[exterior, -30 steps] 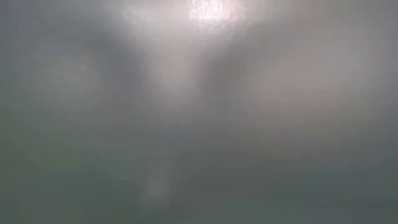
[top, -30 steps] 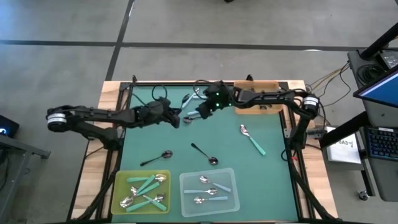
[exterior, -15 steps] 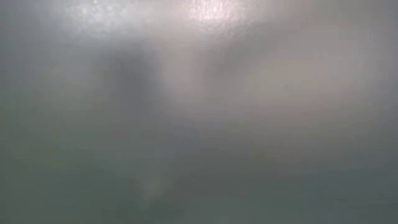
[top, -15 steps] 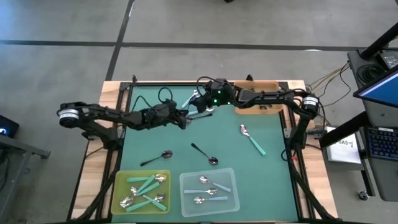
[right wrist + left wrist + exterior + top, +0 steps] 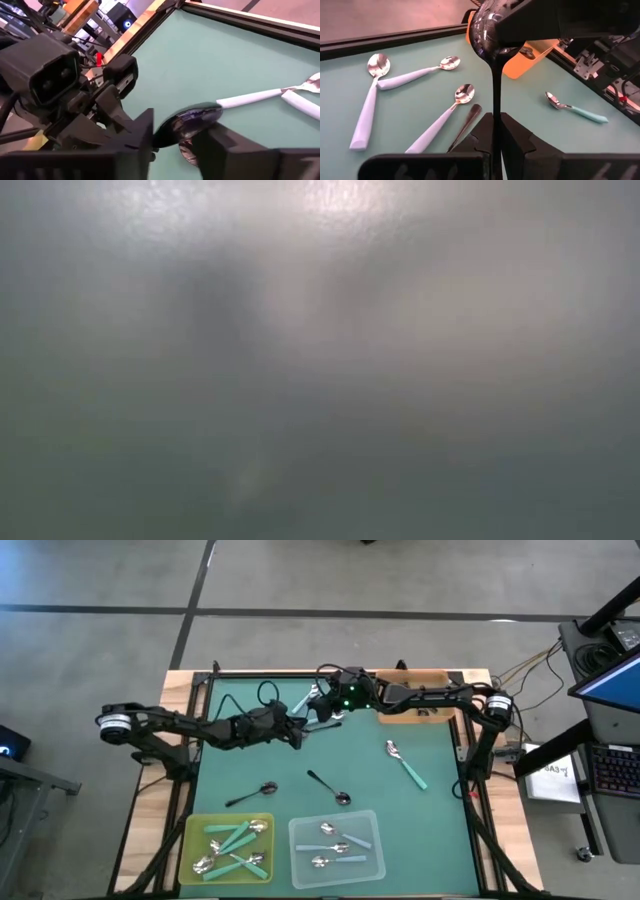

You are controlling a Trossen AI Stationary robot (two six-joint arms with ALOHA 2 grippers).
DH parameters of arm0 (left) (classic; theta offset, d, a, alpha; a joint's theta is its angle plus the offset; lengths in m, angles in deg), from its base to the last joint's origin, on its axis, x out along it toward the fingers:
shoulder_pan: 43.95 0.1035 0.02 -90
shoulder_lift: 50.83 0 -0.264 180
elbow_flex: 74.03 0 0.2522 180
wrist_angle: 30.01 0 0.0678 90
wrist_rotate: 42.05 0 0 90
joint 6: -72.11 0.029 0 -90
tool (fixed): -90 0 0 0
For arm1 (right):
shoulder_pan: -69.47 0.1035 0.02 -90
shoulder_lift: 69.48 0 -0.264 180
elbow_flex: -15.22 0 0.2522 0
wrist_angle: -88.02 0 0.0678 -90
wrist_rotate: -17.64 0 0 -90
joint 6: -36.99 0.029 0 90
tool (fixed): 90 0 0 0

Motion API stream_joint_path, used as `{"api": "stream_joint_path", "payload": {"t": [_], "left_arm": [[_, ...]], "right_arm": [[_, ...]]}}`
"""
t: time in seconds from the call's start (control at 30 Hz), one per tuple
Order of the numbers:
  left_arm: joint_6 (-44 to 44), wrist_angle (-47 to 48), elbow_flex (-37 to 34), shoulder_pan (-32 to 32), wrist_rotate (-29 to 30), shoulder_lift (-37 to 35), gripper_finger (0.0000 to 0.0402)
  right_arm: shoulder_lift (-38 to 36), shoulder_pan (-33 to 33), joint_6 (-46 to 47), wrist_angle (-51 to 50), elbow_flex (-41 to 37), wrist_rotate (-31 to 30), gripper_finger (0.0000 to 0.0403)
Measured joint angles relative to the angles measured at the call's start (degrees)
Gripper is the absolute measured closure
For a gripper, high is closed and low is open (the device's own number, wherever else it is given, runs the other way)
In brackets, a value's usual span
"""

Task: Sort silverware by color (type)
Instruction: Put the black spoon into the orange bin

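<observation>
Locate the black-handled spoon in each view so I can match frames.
High: black spoon, upper middle.
Low: cannot tell, all blur.
Left wrist: centre, handle upright in left gripper.
Right wrist: bowl at lower centre.
Shared landmark: light blue spoons beside it, not in low view.

Two dark jointed arms – silver wrist collars, green light, black cables
</observation>
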Motion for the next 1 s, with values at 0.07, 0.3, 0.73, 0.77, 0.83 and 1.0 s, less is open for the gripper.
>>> {"api": "stream_joint_path", "payload": {"t": [0.07,0.3,0.73,0.77,0.83,1.0], "left_arm": [[0.4,-0.2,0.0,0.0,0.0,0.0,0.0400],[1.6,-0.7,0.0,0.1,-0.6,0.0,0.0397],[3.0,-1.1,0.0,-0.1,-9.3,-0.7,0.0359],[3.2,-1.1,0.0,-0.1,-9.3,-0.8,0.0357],[4.0,-0.9,0.0,-0.1,-9.4,-0.8,0.0353],[4.6,-0.1,0.0,0.0,-9.2,-0.8,0.0352]], "right_arm": [[0.0,-0.1,0.2,0.0,0.0,0.4,0.0327],[-0.1,-0.4,-0.4,1.8,0.2,3.4,0.0390],[-4.0,-8.0,-5.2,-9.6,-0.2,2.4,0.0395],[-5.0,-9.1,-5.8,-11.0,-0.2,3.0,0.0395],[-7.3,-11.3,-7.0,-13.5,-0.2,4.9,0.0395],[-16.0,-15.7,-14.0,-29.2,2.8,7.7,0.0395]]}}
